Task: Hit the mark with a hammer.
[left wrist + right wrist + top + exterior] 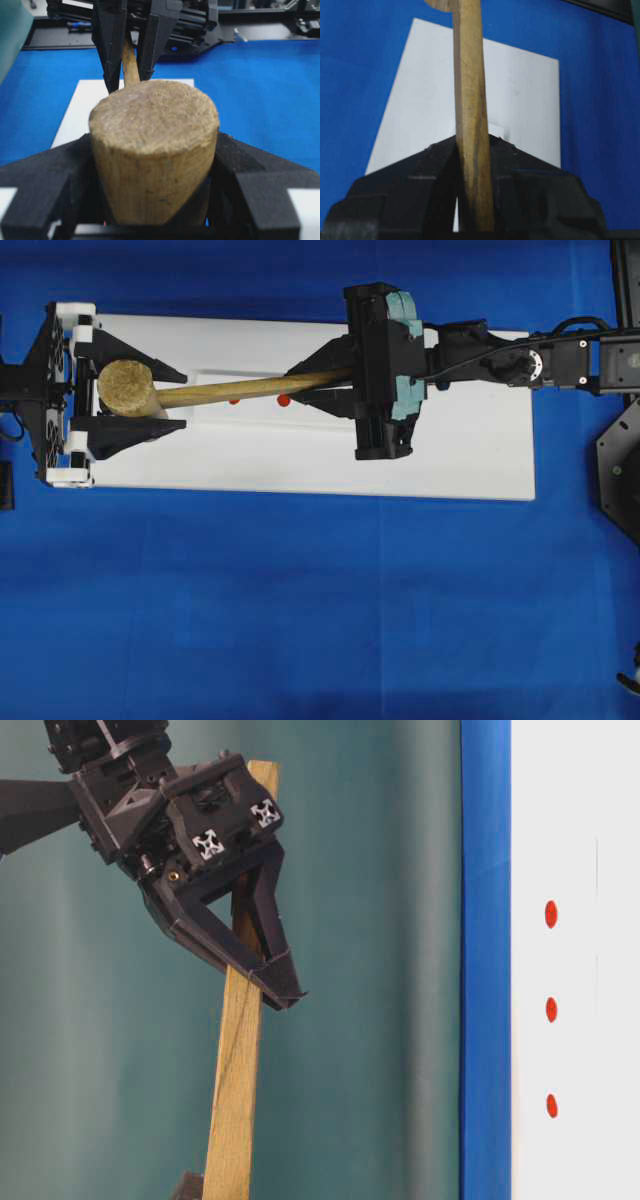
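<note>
Above one white board [460,450] with three red marks [551,1010], both grippers grasp one hammer [190,390]: left gripper [140,398] its head, right gripper [312,388] its handle.

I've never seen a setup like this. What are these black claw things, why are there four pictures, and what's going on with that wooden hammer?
The black claws are grippers on two robot arms. One picture looks down from above, one looks along the table from the side, and two come from small cameras on the arms' wrists. A white board with red dots lies on a blue tabletop. The left gripper is shut on the thick round head of the wooden hammer. The right gripper is clamped on its long handle, as its own camera shows. So both arms hold one hammer, lifted above the board.
</note>
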Controlling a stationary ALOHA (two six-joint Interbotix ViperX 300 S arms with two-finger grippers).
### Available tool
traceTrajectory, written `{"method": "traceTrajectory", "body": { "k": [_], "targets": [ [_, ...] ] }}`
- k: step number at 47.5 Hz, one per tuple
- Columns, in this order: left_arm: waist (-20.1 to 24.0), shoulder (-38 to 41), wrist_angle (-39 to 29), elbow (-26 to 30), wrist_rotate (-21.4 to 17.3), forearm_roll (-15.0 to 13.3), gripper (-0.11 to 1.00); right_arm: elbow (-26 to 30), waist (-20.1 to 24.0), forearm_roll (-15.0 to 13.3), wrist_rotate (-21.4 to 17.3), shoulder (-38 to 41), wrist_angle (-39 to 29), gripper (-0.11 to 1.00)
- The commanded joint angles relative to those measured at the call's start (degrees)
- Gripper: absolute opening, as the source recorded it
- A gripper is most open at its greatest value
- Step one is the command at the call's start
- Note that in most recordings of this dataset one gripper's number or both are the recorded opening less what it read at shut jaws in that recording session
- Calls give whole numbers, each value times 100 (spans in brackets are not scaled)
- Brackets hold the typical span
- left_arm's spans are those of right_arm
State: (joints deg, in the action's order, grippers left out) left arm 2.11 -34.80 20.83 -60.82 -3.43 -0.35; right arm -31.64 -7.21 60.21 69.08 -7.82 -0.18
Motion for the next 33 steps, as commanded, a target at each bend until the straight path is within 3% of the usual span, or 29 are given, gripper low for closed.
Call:
{"method": "traceTrajectory", "body": {
  "k": [1, 24, 33],
  "targets": [
    [-18, -44, 70, 123, 0, -18, 43, 176, -35, 35, -53, -70, 44, 4],
    [0, -53, 53, 105, 35, -26, 43, 176, -26, 264, -53, -53, -35, 4],
    [0, -123, 44, 70, 44, -35, 89, 167, -35, 334, -53, -70, -97, 1]
  ]
}}
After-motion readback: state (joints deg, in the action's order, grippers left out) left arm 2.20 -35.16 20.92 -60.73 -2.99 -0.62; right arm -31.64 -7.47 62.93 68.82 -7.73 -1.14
